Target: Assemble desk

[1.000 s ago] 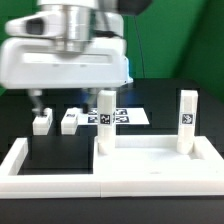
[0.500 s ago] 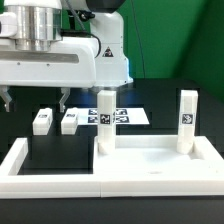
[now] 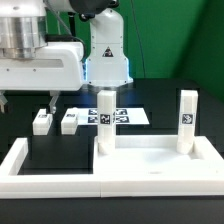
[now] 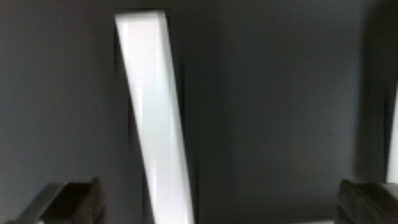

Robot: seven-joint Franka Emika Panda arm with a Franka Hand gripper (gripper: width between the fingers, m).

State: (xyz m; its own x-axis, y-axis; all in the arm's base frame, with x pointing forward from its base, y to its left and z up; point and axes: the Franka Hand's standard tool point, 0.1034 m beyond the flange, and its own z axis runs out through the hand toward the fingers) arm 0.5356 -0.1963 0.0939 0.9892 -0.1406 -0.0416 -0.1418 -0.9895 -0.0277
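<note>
White plastic tray-like desk top (image 3: 150, 158) sits at the exterior view's right, with two upright white block legs (image 3: 104, 122) already standing on its far corners; two loose white block legs (image 3: 41, 121) lie on the black table (image 3: 60, 152) beside the marker board (image 3: 128, 116); the gripper (image 3: 28, 99) has slid to the exterior view's left over the last second (fingers wide apart, nothing held); I'd guess it's lining up on a loose leg.
</note>
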